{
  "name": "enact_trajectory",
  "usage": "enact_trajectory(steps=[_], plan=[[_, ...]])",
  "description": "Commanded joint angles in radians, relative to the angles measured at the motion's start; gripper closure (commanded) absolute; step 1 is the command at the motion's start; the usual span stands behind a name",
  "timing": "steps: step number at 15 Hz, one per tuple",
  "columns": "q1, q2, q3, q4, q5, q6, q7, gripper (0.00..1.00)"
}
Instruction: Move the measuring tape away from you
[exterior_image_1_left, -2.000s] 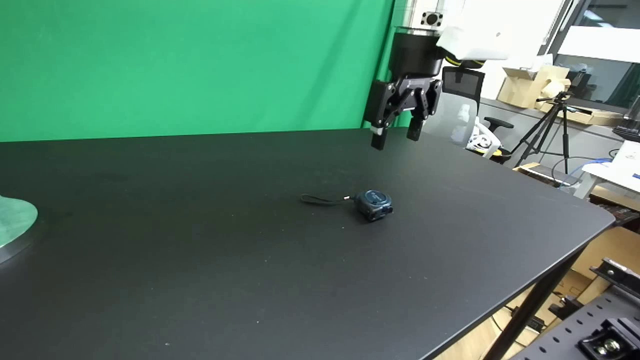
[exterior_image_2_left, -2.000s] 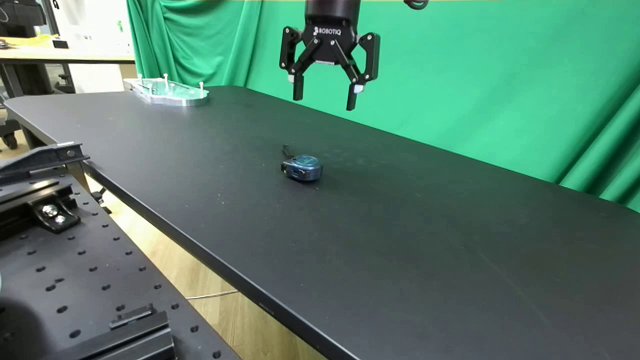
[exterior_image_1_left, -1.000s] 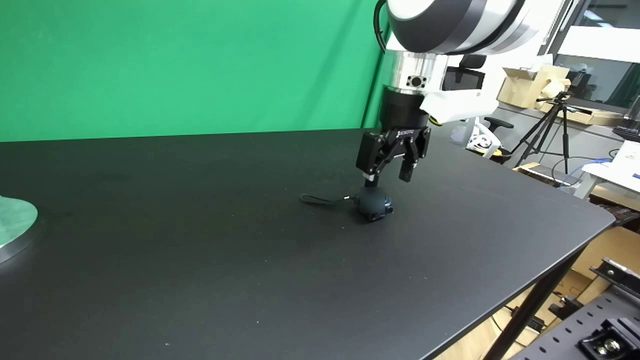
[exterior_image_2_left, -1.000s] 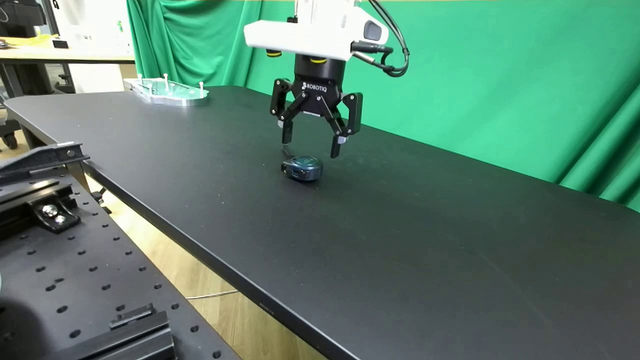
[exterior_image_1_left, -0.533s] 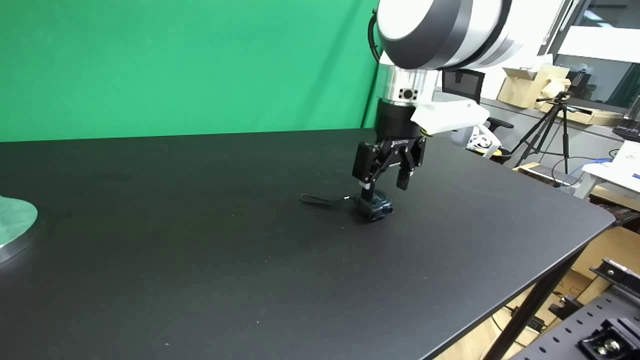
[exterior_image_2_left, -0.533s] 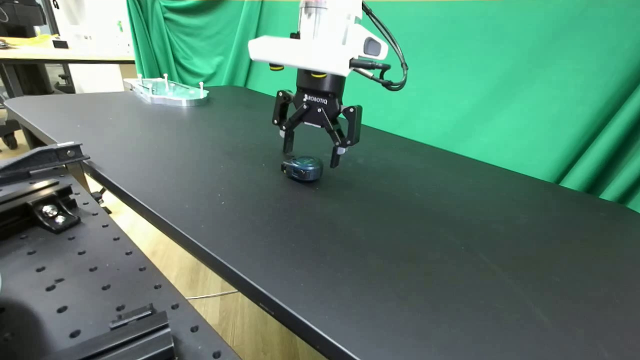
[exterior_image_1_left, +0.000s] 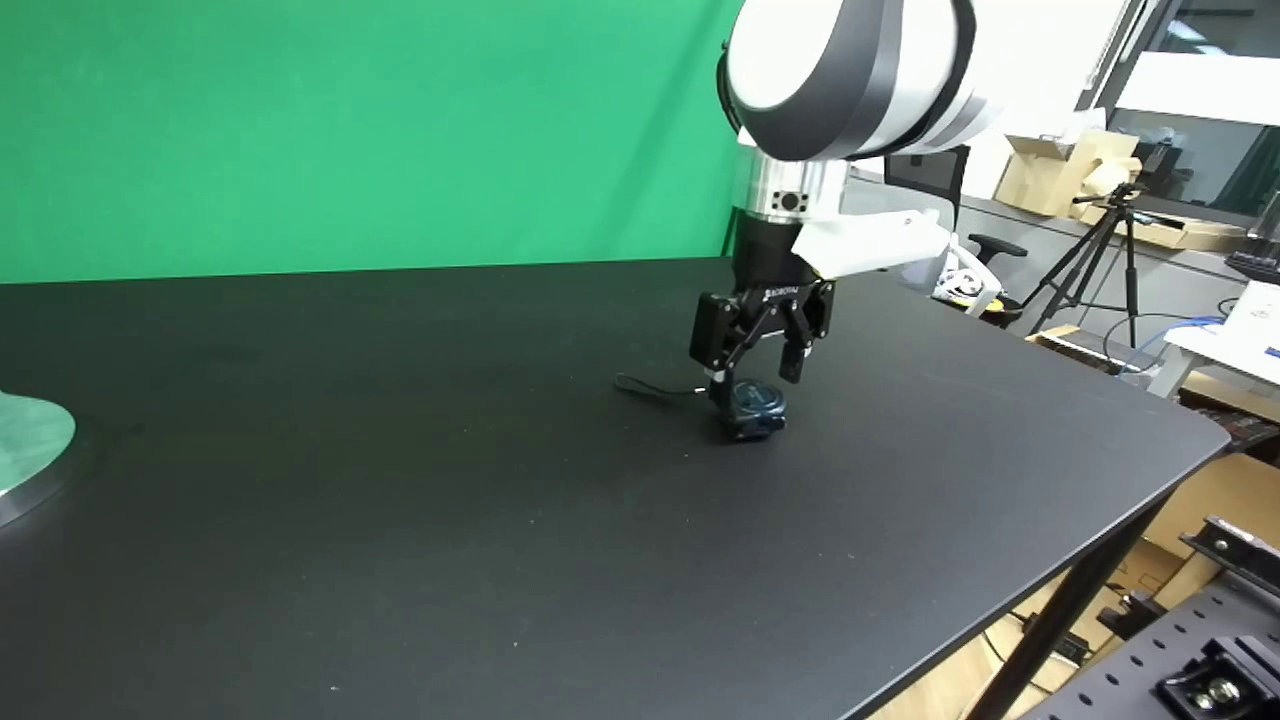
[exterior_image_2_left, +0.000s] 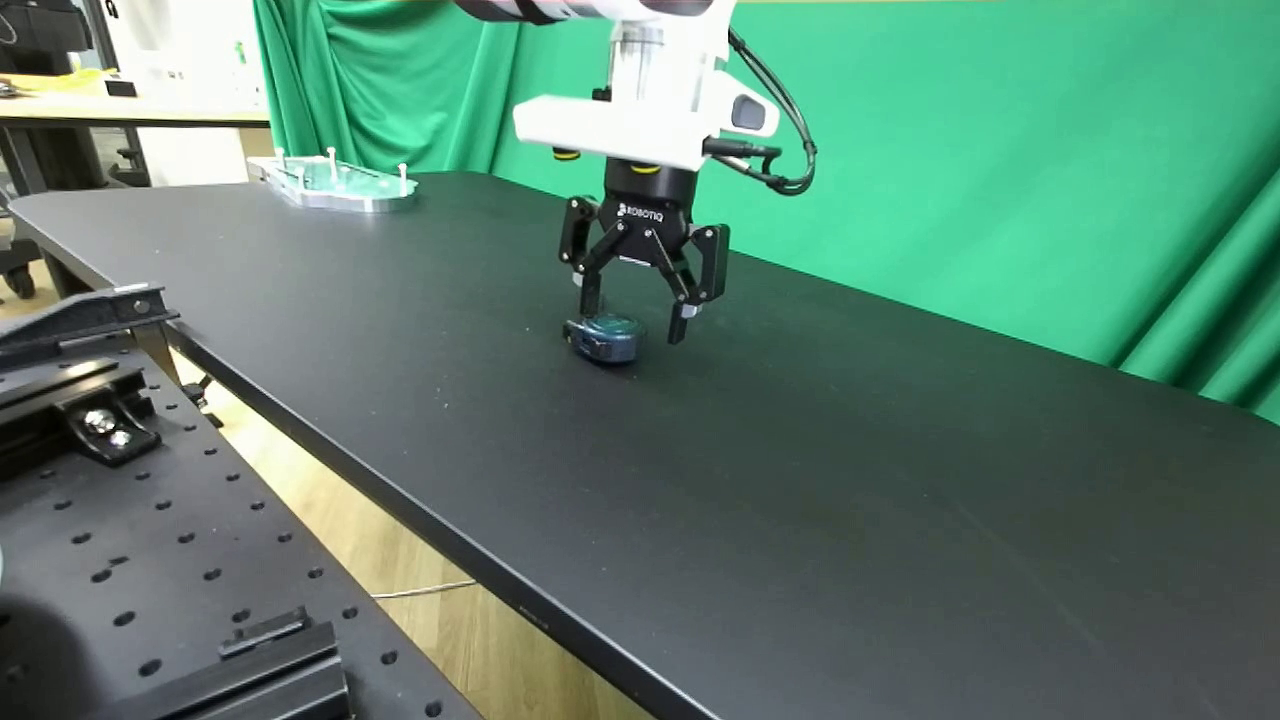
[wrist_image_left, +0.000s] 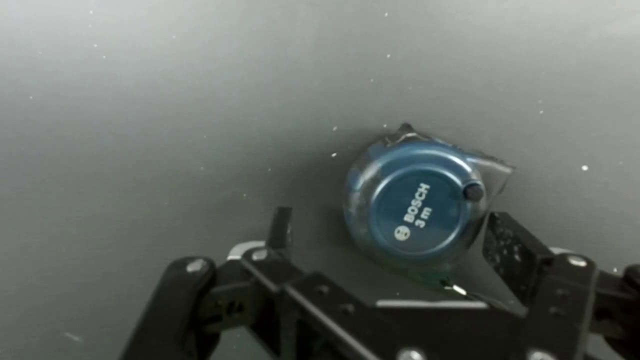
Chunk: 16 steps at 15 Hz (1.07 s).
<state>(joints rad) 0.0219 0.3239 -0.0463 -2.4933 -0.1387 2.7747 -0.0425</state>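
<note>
Now points the arm (exterior_image_2_left: 650, 128) at six o'clock with a wide-spread gripper (exterior_image_2_left: 634, 326); brackets the tape measure (wrist_image_left: 415, 210) on the table (exterior_image_2_left: 850, 480), at its nine and four o'clock in the wrist view.

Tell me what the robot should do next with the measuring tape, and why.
I'd probably close the end effector gently: in the wrist view its open fingers stand on either side of the measuring tape, one at its edge, the other across a visible gap, so closing would likely grip it for moving.
</note>
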Motion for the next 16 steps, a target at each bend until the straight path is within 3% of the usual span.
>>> enact_trajectory(steps=[1, 5, 11, 16], plan=[[0.021, 0.022, -0.01, 0.026, -0.008, -0.015, 0.046, 0.29], [0.028, 0.006, -0.004, 0.013, -0.005, -0.016, 0.043, 0.58], [0.029, -0.041, 0.0, 0.01, 0.005, -0.029, 0.046, 0.58], [0.003, -0.064, 0.019, 0.086, 0.062, -0.095, 0.025, 0.58]])
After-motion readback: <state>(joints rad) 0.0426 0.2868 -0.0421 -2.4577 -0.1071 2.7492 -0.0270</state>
